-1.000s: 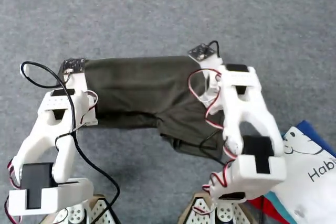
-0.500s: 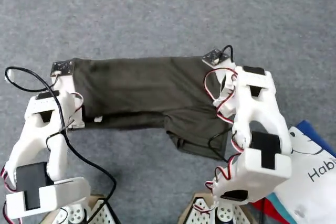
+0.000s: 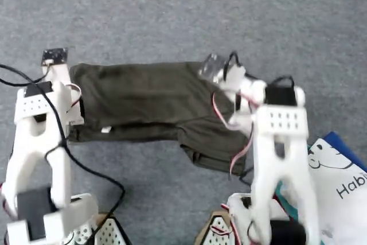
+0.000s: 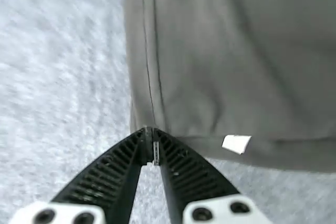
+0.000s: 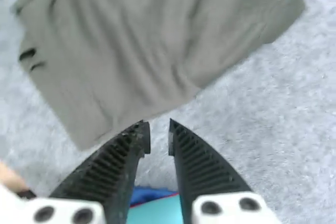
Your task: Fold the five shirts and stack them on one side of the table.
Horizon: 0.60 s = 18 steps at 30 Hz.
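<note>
Though near the shirt (image 3: 149, 98), bag (image 3: 338, 182) apart

The white plastic left arm (image 3: 35, 142) is lying extended forward and low, its black ribbed left gripper (image 4: 149, 148) empty just above the corner of the olive-green cloth shirt (image 4: 226, 51), fingers pressed together at the tips. The white plastic right arm (image 3: 280, 159) is standing tall, its black ribbed right gripper (image 5: 156, 132) pointing down, fingers slightly parted and holding nothing.

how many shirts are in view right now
1 for sure: the olive shirt lying mid-table. The white, blue and red pile at the near right edge may hold more shirts; I cannot tell.
</note>
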Available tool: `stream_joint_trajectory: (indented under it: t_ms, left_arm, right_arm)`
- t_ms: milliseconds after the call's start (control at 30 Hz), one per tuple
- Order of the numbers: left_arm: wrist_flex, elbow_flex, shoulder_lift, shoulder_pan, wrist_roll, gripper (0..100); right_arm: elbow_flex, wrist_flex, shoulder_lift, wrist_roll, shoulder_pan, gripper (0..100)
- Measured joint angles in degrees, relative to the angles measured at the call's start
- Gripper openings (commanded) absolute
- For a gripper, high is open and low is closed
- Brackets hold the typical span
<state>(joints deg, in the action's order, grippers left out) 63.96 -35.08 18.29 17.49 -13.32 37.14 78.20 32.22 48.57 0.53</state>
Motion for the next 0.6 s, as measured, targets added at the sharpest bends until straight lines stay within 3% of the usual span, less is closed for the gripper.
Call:
stream_joint_trajectory:
  t_ms: [133,300,433,600]
  left_arm:
    - [-1.93,-6.42,14.51,-1.85,2.81,2]
    - [-15.38,-24.00,30.68,-0.53,8.79,2]
    - [-26.81,-37.10,35.16,-0.26,10.73,2]
    - [-34.99,-42.29,35.25,1.41,10.73,2]
  right_arm:
    - [10.90,0.35,8.88,5.10,2.90,10.8]
    - [23.65,-0.35,15.38,8.26,9.05,23.2]
    - [26.29,-1.76,18.02,8.62,12.31,24.2]
    - [28.75,-1.93,18.55,8.62,17.85,24.2]
